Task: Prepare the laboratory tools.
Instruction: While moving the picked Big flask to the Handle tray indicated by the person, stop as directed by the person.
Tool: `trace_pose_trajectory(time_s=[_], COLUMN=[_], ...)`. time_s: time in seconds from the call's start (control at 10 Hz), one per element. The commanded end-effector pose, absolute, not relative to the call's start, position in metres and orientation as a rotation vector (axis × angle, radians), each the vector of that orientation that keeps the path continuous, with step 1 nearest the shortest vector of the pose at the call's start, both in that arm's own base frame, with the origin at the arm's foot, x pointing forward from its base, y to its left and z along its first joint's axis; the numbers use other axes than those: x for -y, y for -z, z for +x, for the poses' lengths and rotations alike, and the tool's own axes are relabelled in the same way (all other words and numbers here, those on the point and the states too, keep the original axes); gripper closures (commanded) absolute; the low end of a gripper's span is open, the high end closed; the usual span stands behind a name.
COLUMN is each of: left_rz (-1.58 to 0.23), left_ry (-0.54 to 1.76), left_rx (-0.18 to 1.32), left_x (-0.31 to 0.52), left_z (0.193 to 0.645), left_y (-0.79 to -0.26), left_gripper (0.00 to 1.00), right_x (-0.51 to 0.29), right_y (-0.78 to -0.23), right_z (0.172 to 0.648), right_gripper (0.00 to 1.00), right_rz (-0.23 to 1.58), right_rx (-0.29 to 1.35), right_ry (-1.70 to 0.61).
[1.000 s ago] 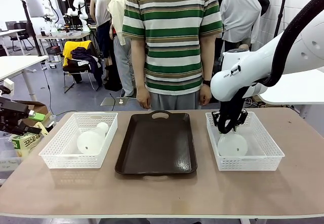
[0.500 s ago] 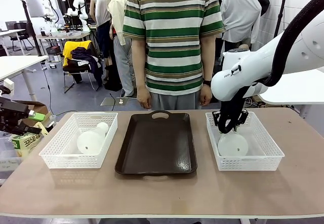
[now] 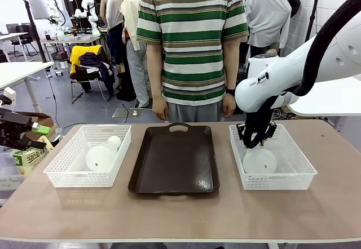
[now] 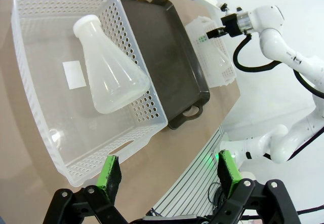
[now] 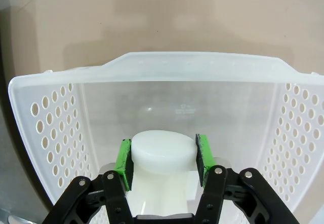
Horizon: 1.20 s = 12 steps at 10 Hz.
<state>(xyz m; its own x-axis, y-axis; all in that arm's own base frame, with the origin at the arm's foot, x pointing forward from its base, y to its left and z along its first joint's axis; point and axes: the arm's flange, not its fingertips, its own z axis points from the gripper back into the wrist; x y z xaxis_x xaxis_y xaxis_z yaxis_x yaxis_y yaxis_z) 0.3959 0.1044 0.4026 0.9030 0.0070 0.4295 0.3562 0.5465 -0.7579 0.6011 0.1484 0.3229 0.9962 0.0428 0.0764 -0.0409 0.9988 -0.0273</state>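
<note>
One frosted-white conical flask [image 3: 103, 155] [image 4: 108, 74] lies on its side in the left white mesh basket [image 3: 63, 167] [image 4: 30, 112]. A second flask [image 3: 259, 161] [image 5: 163, 155] sits in the right mesh basket [image 3: 299, 170] [image 5: 45, 127]. My right gripper [image 3: 252, 145] [image 5: 163, 155] reaches down into that basket and is shut on this flask's neck, green pads [image 5: 123, 159] on both sides of its white cap. My left gripper [image 3: 29, 132] [image 4: 169, 169] hangs open off the table's left edge, clear of the left basket, with nothing between its fingers.
A dark brown tray [image 3: 174, 159] [image 4: 167, 57] lies between the two baskets with nothing on it. A person in a striped shirt [image 3: 192, 40] stands at the far edge, hands down at the sides. Bare tabletop [image 3: 180, 215] runs along the front.
</note>
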Motion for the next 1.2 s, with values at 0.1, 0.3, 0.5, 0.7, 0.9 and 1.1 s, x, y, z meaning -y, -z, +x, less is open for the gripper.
trace_pose_trajectory(time_s=[0.1, 0.3, 0.5, 0.7, 0.9, 1.1], left_rz=[-0.983, -0.983, -0.983, -0.983, -0.983, -0.983], left_ry=[0.215, 0.215, 0.215, 0.215, 0.215, 0.215], left_rx=[0.418, 0.418, 0.418, 0.418, 0.418, 0.418], left_x=[-0.1049, -0.1049, -0.1049, -0.1049, -0.1049, -0.1049], left_z=[0.3952, 0.3952, 0.3952, 0.3952, 0.3952, 0.3952], left_y=[-0.4033, -0.4033, -0.4033, -0.4033, -0.4033, -0.4033], left_gripper=[0.0, 0.0, 0.0, 0.0, 0.0, 0.0], right_x=[-0.149, -0.149, -0.149, -0.149, -0.149, -0.149], right_y=[-0.322, -0.322, -0.322, -0.322, -0.322, -0.322], right_z=[0.6009, 0.6009, 0.6009, 0.6009, 0.6009, 0.6009], right_gripper=[1.0, 1.0, 1.0, 1.0, 1.0, 1.0], right_rz=[-0.026, -0.026, -0.026, -0.026, -0.026, -0.026], right_rx=[0.076, 0.076, 0.076, 0.076, 0.076, 0.076], right_ry=[-0.043, -0.043, -0.043, -0.043, -0.043, -0.043])
